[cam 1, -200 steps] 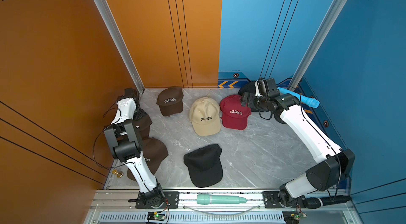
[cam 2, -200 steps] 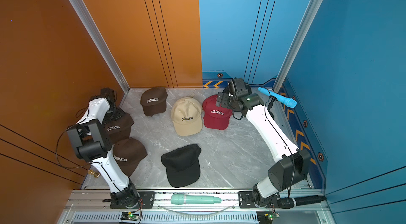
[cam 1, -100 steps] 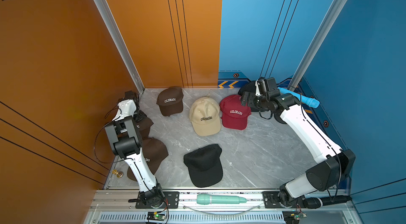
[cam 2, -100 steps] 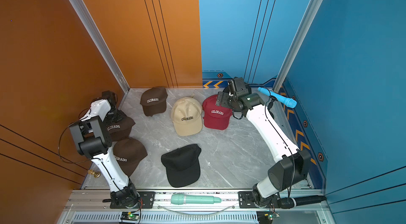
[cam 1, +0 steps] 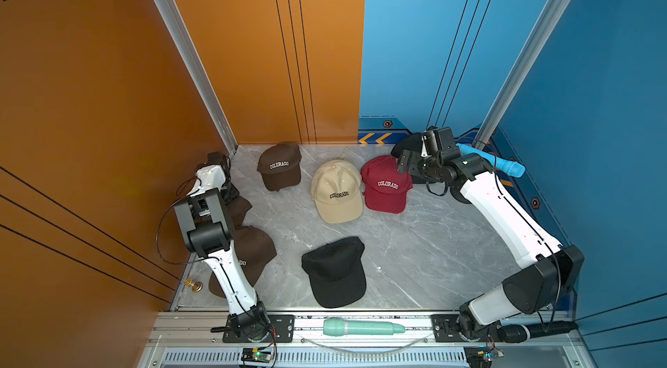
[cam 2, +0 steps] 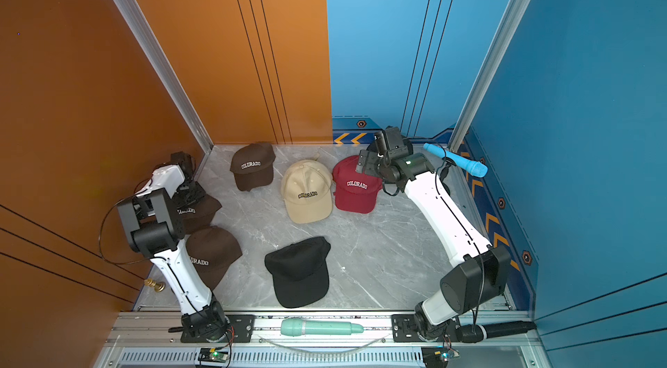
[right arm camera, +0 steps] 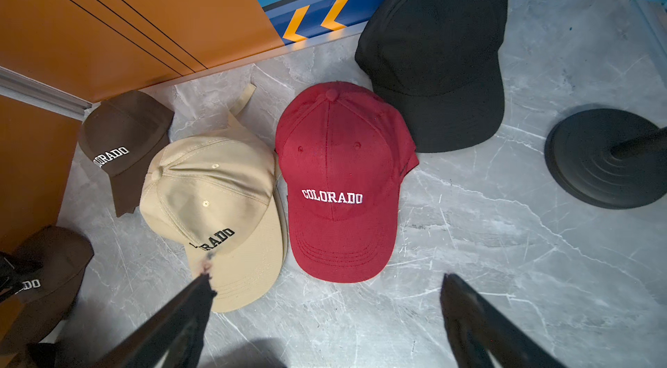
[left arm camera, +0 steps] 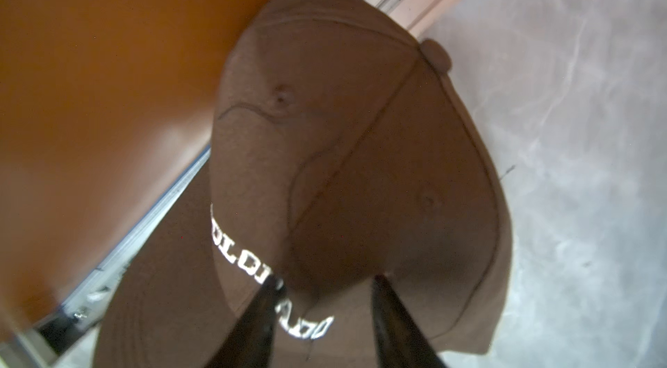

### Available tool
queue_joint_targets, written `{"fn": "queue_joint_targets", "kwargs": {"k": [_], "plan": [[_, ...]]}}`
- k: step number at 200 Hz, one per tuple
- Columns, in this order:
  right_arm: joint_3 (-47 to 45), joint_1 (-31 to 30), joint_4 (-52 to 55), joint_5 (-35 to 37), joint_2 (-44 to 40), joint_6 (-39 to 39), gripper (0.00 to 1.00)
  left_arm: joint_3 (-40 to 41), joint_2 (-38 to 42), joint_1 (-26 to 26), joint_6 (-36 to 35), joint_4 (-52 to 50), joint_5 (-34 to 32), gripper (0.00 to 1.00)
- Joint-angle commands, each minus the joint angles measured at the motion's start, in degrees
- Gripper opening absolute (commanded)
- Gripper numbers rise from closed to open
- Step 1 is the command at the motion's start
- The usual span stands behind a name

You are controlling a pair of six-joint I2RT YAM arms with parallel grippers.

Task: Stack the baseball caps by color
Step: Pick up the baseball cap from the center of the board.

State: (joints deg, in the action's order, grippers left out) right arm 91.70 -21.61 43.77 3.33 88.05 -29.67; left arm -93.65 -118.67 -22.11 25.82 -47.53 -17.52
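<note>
The left gripper (left arm camera: 326,285) stood narrowed on the front of the crown of a brown fabric baseball cap lettered COLORADO (left arm camera: 343,131), with a bulge of cloth pinched between its two dark fingers (left arm camera: 269,308). That cap lay at nine o'clock on the grey marble-patterned tabletop (cam 1: 415,247), close against the orange side wall (cam 1: 108,113). A second brown cap (cam 2: 213,250) sat just beside it at eight o'clock, partly hidden by the left arm. A third brown cap (cam 1: 279,167) lay at eleven o'clock near the back wall.

A beige cotton cap with black lettering (cam 1: 337,189) lay just past centre toward twelve o'clock, edge to edge with a dark red cap with white lettering (cam 1: 384,184) at one o'clock. A plain black cap (cam 1: 335,272) lay at six o'clock. Another plain black cap (right arm camera: 433,52) lay in the back corner behind the red one, near a round black stand base (right arm camera: 606,160).

The right gripper (right arm camera: 328,278) hung in the air over the red cap's far right edge in both top views. Its jaws were spread wide and held nothing.
</note>
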Motion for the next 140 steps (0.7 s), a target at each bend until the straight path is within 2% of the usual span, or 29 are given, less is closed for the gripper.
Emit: {"fn": "queue_joint_targets", "kwargs": {"k": [1,36,86,140], "plan": [[1.4,0.0,0.6,2.1,-2.0,-1.0,1.0,1.8,-2.7,-0.7,-0.1,-0.7,0.5,0.26],[1.4,0.3,1.1,2.2,-2.5,-1.0,1.0,2.3,-3.3,-0.7,0.3,-0.3,0.9,0.0],[1.1,0.4,1.5,2.3,-2.9,-1.3,1.0,4.0,-2.1,0.5,0.1,0.1,1.2,0.0],[0.9,0.5,1.5,1.6,-3.2,-0.8,1.0,6.0,4.2,4.3,0.3,0.0,1.5,0.0]]}}
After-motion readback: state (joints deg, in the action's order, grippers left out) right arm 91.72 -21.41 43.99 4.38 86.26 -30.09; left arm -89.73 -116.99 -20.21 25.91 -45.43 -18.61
